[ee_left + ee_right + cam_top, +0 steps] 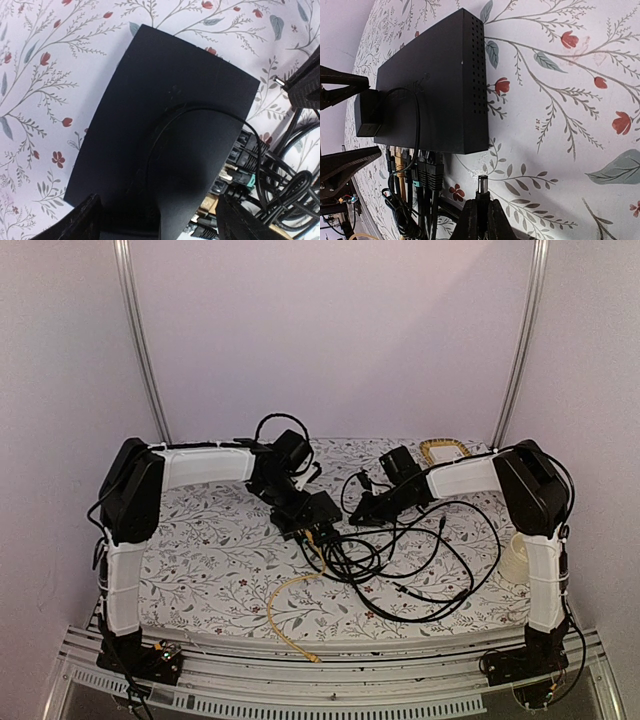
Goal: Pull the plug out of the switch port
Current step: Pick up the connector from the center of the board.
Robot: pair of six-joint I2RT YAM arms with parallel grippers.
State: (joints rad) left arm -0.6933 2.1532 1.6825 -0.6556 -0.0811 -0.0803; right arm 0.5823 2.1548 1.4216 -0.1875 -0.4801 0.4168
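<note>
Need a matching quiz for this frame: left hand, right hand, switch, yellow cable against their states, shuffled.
1 left hand
2 right hand
3 switch
4 yellow cable

A plugged into a switch port
B shut on the barrel plug
C open, a finger on either side of the switch
D lying flat on the floral table

Pairs: 1-C, 2-B, 3-D, 4-A
</note>
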